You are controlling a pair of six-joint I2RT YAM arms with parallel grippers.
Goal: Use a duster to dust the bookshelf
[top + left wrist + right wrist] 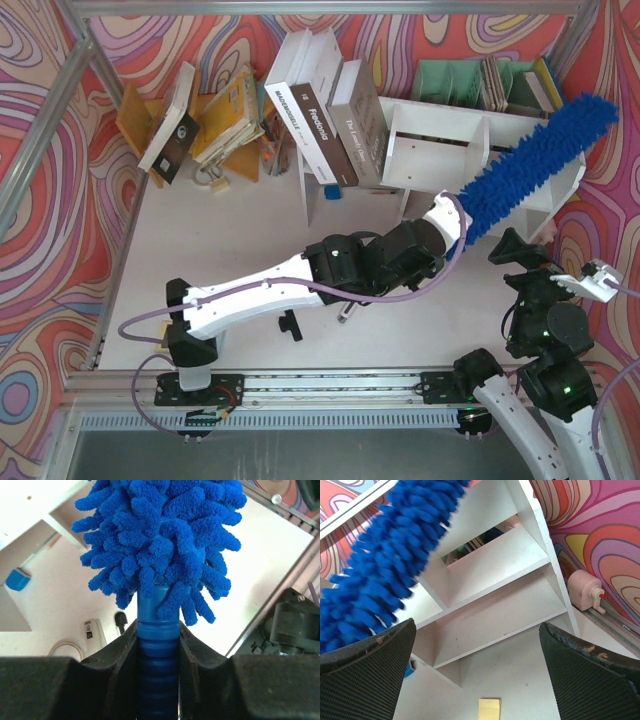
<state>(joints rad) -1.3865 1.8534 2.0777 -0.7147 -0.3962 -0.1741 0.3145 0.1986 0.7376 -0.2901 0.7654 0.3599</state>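
Observation:
The white bookshelf (435, 135) stands at the back right of the table, its open compartments (490, 580) facing my right wrist camera. The blue fluffy duster (535, 165) slants up to the right across the shelf's right half, its tip past the top right corner. My left gripper (452, 228) is shut on the duster's ribbed blue handle (157, 650), with the fluffy head (160, 540) rising straight ahead of the fingers. Just right of it, high in front of the shelf, my right gripper (525, 262) is open and holds nothing (475, 670). The duster (375, 575) crosses that view's upper left.
Large books (325, 115) lean against the shelf's left end. A pale green file organizer (450, 80) stands behind it and a tan wooden rack with books (215, 115) is at the back left. A yellow note (489, 709) lies on the table, and a pink object (585, 590) sits by the right wall.

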